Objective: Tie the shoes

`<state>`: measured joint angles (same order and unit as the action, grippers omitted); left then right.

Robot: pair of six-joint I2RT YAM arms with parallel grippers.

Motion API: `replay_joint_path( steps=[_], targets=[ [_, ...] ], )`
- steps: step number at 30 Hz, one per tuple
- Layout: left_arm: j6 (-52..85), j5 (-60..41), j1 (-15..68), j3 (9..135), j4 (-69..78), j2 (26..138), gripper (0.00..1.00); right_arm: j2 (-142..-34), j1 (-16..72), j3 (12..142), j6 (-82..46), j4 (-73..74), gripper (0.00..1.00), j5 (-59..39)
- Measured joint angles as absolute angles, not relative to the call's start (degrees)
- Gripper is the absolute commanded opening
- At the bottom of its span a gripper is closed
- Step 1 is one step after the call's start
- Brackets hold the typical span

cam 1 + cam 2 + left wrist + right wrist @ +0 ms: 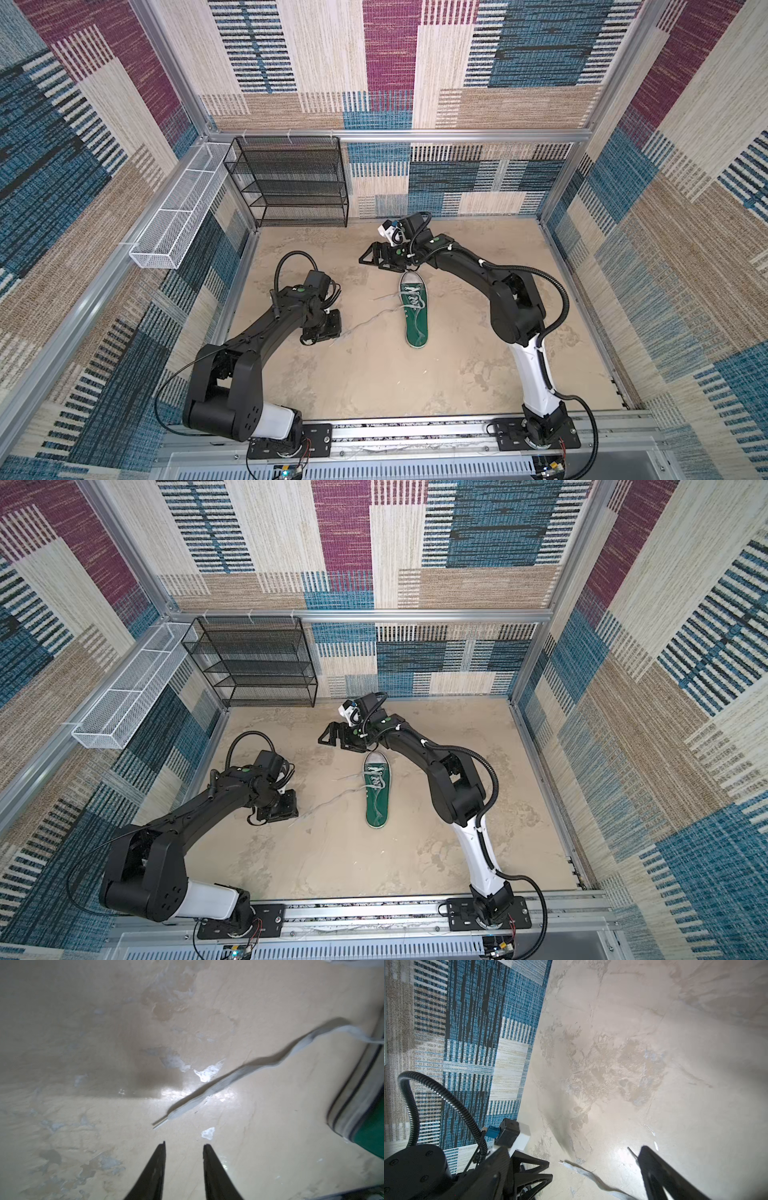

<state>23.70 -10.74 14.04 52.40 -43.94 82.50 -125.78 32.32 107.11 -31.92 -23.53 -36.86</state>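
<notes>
1. On the beige floor (374, 374), near the middle of the cell, the green sneaker (415, 311) lies on its sole, with its white toe cap toward the back wall and its heel toward the arm bases. This leaves the laced top facing up, where either arm can reach it.
2. No knot or bow can be made out. Both loose ends trail off the shoe's left side across the floor, so the tying looks barely begun.
3. The left gripper (184, 1144) sits low over the floor, well to the left of the sneaker. Its jaws are partly apart with nothing between them. The tip of the long lace end (218, 1082) lies just ahead of the fingertips, so the gripper seems lined up to pinch that end.
4. The right gripper (370, 255) hangs just beyond the toe cap, its jaws spread wide and empty. In the right wrist view the short lace end (583, 1172) lies on the floor beneath it. The gripper is probably stationed there to take the second end.
5. Both ends are flat and lie flush on the floor, so picking either up likely needs the fingertips almost scraping the surface.
</notes>
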Motion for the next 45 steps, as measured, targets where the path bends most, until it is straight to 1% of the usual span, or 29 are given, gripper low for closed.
replay_joint_path(
  steps=[5,11,13,18,23,28,32,37,45],
  targets=[
    [27.64,-12.21,19.51,56.93,-42.63,84.29,0.28,-117.40,27.79,96.51,-31.86,-22.46,0.97,-33.80],
    [30.74,-12.12,25.87,64.71,-41.10,93.30,0.26,-106.94,21.02,81.45,-29.76,-22.20,0.97,-31.55],
    [32.21,-13.06,27.07,66.54,-38.94,96.55,0.26,-103.83,19.35,77.80,-28.80,-22.15,0.97,-31.27],
    [37.87,-19.51,27.46,66.72,-30.81,101.62,0.26,-98.70,16.19,71.46,-27.31,-21.63,0.97,-32.16],
    [39.90,-19.70,28.67,70.57,-29.39,104.77,0.25,-95.66,14.50,67.88,-26.24,-21.61,0.97,-33.04],
    [39.66,-15.86,31.29,77.03,-32.51,108.31,0.22,-95.20,13.17,66.54,-25.23,-21.26,0.97,-33.54],
    [38.92,-11.84,32.97,80.90,-37.30,110.83,0.22,-95.20,12.43,66.11,-25.23,-20.27,0.97,-34.37],
    [38.81,-7.79,33.17,83.46,-40.69,112.38,0.24,-95.48,12.01,66.08,-24.75,-19.97,0.97,-35.55],
    [38.76,-6.39,33.89,85.76,-43.00,115.31,0.25,-94.96,10.79,64.84,-23.73,-19.86,0.97,-36.03]
  ],
)
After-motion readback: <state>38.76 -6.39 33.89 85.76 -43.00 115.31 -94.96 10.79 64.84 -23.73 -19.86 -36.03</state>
